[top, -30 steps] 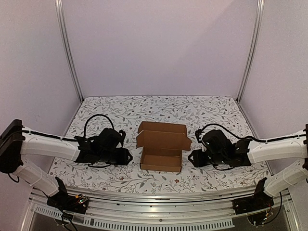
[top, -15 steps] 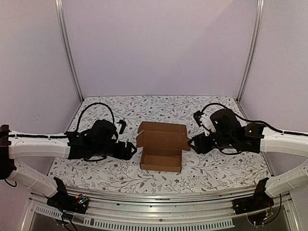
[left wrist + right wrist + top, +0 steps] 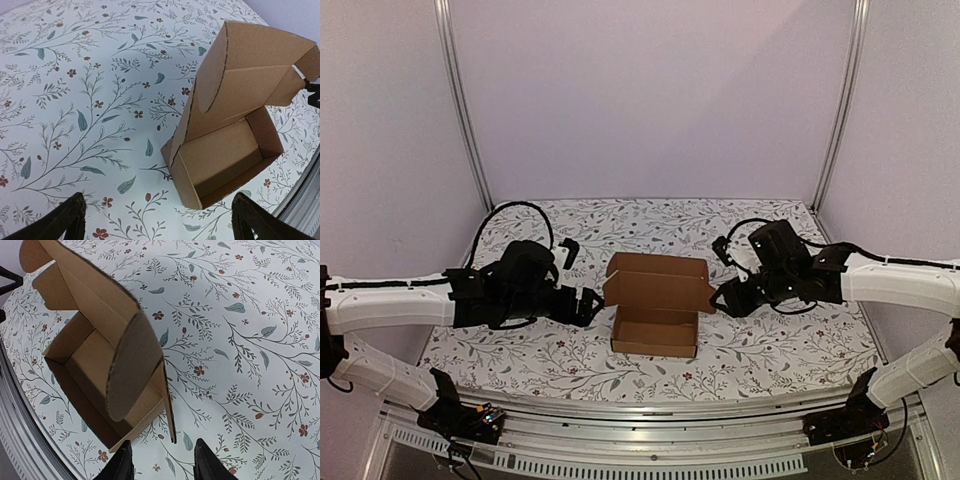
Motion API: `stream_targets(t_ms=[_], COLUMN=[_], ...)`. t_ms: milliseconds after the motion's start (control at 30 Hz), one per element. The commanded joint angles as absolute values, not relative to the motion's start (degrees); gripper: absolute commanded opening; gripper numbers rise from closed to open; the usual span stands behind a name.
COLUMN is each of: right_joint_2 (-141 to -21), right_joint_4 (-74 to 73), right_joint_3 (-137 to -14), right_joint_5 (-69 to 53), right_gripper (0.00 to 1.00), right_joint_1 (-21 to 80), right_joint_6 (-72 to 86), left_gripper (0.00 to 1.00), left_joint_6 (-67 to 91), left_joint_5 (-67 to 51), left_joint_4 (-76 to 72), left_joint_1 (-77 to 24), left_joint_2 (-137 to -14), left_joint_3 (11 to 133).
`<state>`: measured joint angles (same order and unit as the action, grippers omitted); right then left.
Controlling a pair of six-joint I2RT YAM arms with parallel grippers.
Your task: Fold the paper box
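Paper box [image 3: 655, 335] is sitting mid-tabletop [image 3: 770, 350] with its long axis running left to right, its tray opening upward and its lid [image 3: 658, 285] standing at the far side, side flaps [image 3: 613, 290] jutting toward each arm. It is lying squarely between the tools: the left tool [image 3: 588, 305] is hovering just beside its left end, spread wide and holding nothing, while the right tool [image 3: 720, 300] is facing the right flap, partly open and likewise empty. Neither arm is looking clearly nearer.
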<state>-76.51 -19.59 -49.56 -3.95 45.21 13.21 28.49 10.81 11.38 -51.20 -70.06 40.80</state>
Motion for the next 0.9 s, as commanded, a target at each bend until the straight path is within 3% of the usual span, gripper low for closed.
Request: stream_targets(t_ms=[0, 300, 600, 700, 867], right_joint_2=[-78.1, -81.2, -81.4, -81.4, -81.3], right_joint_4=[-17.8, -15.9, -15.7, -15.9, -16.0], right_joint_3=[-51.1, -52.3, -52.3, -52.3, -52.3], right_joint_5=[-7.6, -10.5, -10.5, -10.5, -11.0], right_gripper=[0.39, 0.33, 0.13, 0.01, 0.0], right_joint_1=[43.0, 41.7, 41.6, 41.6, 41.5], right_joint_6=[12.0, 11.6, 11.1, 11.0, 10.5], left_gripper=[1.0, 0.99, 0.99, 0.98, 0.96], left_joint_6=[27.6, 27.1, 26.8, 26.5, 24.5], left_joint_5=[11.3, 11.4, 11.6, 11.3, 11.0], left_joint_4=[12.3, 11.4, 10.8, 10.2, 7.4], left_joint_1=[-50.8, -50.7, -50.5, -50.3, -49.8], left_joint_2=[-69.4, -69.5, -69.9, -70.3, -72.0], left_joint_3=[41.8, 41.5, 41.4, 41.6, 41.8])
